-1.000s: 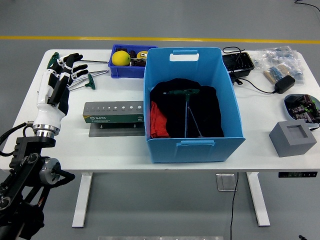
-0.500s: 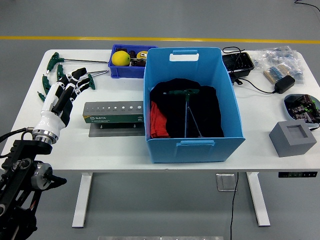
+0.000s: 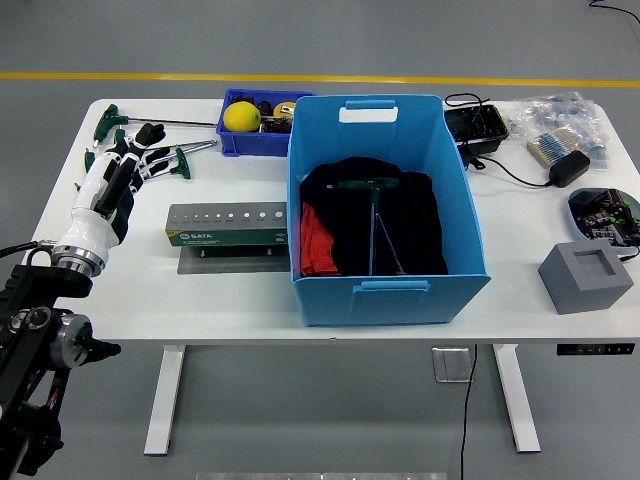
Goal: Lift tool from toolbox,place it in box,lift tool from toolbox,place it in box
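Note:
My left hand point(image 3: 128, 160) hovers over the far-left part of the white table point(image 3: 230, 295), fingers spread and holding nothing. Under and around its fingertips lie several green-handled T wrenches: one point(image 3: 107, 115) beyond the hand, another point(image 3: 181, 160) just right of the fingers. The grey SATA tool holder point(image 3: 228, 226) stands right of my wrist. The big blue box point(image 3: 388, 215) in the middle holds a black cloth, something red, and one T wrench point(image 3: 373, 212). The right hand does not show.
A small blue bin point(image 3: 262, 138) with a yellow ball point(image 3: 241, 116) sits behind the holder. At the right are a black charger and cable point(image 3: 565, 167), bagged parts point(image 3: 560, 125), a round tray point(image 3: 603, 212) and a grey block point(image 3: 586, 276).
My left hand dropped from higher over the wrenches toward the holder, then shifted back left and up a little. The arm's base sank toward the lower left corner. The tools have not moved.

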You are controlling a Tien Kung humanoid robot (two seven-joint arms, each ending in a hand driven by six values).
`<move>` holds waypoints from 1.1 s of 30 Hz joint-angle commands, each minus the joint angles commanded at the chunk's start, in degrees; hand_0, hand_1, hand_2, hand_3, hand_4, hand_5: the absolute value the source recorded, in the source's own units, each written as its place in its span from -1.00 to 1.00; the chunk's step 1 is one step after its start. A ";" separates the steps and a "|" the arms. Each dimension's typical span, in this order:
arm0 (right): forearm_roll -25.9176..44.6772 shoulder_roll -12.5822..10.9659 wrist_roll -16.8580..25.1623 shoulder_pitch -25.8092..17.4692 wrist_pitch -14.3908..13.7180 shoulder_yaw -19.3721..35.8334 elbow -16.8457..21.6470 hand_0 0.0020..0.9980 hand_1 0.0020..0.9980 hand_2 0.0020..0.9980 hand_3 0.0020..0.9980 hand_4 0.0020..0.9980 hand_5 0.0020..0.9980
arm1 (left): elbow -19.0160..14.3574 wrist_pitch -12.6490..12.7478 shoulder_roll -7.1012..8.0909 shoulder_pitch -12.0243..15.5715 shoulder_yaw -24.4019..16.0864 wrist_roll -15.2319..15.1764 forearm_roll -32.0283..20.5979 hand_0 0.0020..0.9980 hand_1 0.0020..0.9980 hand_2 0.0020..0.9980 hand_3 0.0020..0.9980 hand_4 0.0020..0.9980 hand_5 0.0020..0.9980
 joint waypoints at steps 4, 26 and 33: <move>0.99 -0.15 0.35 0.27 0.04 -0.53 -0.02 0.40 0.36 0.50 0.17 0.57 0.42 | 0.04 -0.21 -0.24 -0.05 -0.80 -0.32 -0.03 0.63 0.71 0.84 0.64 0.81 0.64; -2.90 -0.94 0.25 2.46 2.61 -1.16 -0.42 0.41 0.38 0.52 0.21 0.59 0.42 | -1.88 -2.42 -1.16 -1.70 -4.80 0.72 1.86 0.63 0.70 0.84 0.63 0.81 0.66; -2.52 -1.15 0.29 2.69 2.55 -1.46 -0.46 0.41 0.37 0.51 0.21 0.58 0.42 | -2.02 -5.47 -1.61 -1.27 -6.62 1.30 0.85 0.63 0.69 0.84 0.64 0.83 0.69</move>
